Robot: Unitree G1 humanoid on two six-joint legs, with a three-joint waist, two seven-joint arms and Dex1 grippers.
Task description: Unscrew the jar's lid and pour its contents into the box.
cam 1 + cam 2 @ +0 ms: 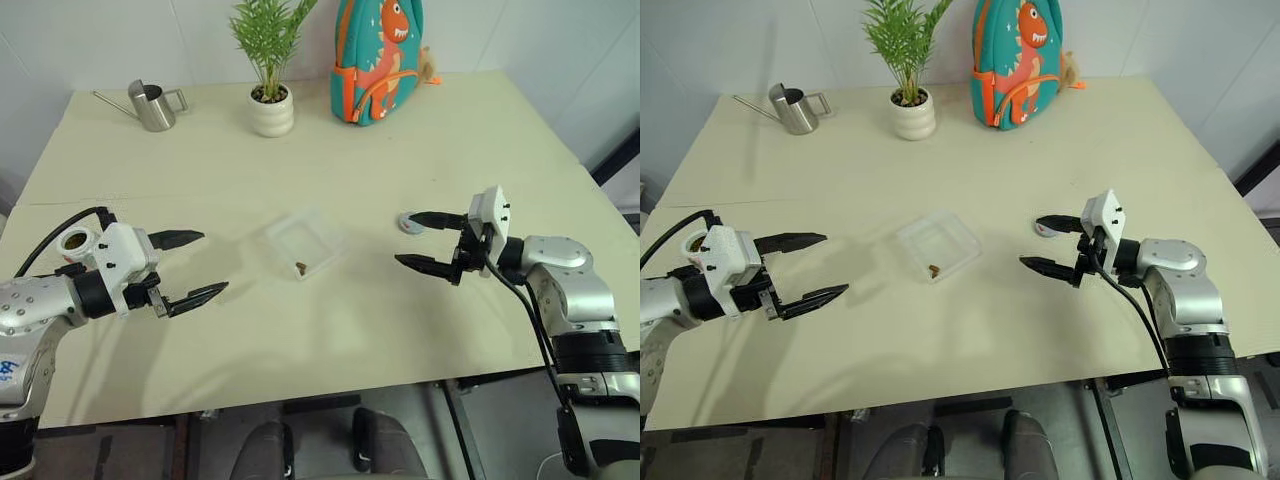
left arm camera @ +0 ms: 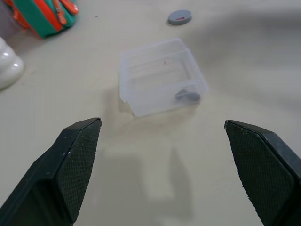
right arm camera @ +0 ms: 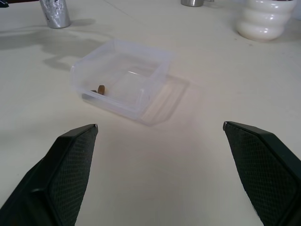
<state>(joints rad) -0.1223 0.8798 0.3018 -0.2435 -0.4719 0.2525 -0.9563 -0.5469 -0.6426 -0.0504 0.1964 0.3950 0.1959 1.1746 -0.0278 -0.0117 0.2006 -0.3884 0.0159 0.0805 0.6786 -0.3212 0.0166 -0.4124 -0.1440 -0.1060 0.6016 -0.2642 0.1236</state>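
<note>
Clear plastic box (image 1: 304,242) holds two brown bits (image 3: 99,89); both tools, left (image 1: 193,267) and right (image 1: 424,241), released.

We are seeing clear box (image 1: 305,240), brown contents (image 1: 300,266), grey lid (image 2: 179,17) with red mark, teal-orange dinosaur backpack (image 1: 377,58) upper centre.

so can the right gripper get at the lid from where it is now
Probably yes. The right gripper is open and empty, and the lid lies flat on the table right by its fingers, nothing between them. The box sits off to the side.

clear box (image 3: 123,75) w/ brown bits (image 3: 100,89), tool (image 3: 160,162) fingers wide apart
</note>
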